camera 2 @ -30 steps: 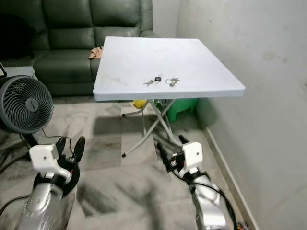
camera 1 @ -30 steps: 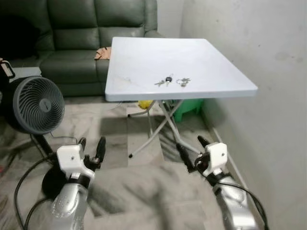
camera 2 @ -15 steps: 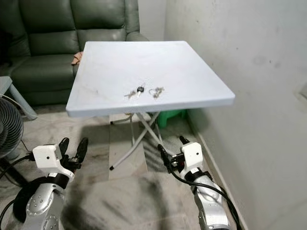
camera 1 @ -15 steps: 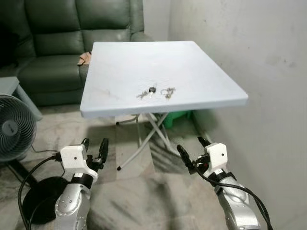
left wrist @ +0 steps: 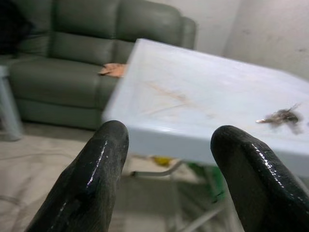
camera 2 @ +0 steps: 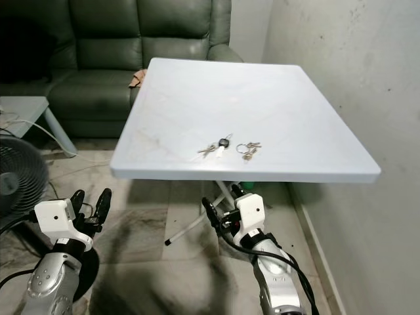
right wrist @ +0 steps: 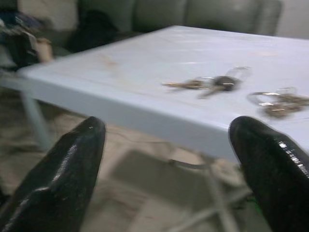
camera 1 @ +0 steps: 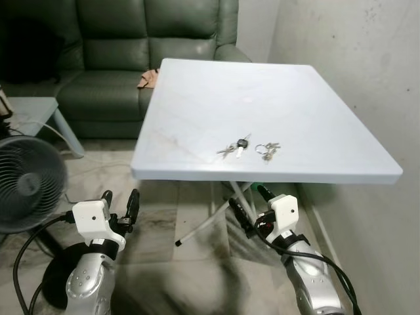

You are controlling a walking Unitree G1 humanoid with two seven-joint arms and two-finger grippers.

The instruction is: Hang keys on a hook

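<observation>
Two bunches of keys lie near the front edge of a pale blue folding table: one with a black-headed key and, just to its right, a ring of keys. They also appear in the right wrist view as the black-headed bunch and the ring. My left gripper is held in front of the table's left corner, open and empty. My right gripper is just in front of the table's front edge, short of the keys, open and empty.
A dark green sofa stands behind the table. A grey floor fan with its cable is at my left, next to a small pale side table. A white wall runs close along the right. The table's folding legs are underneath.
The camera has come closer to the table and swung; the table front is now just ahead of my grippers. Both grippers stay open.
</observation>
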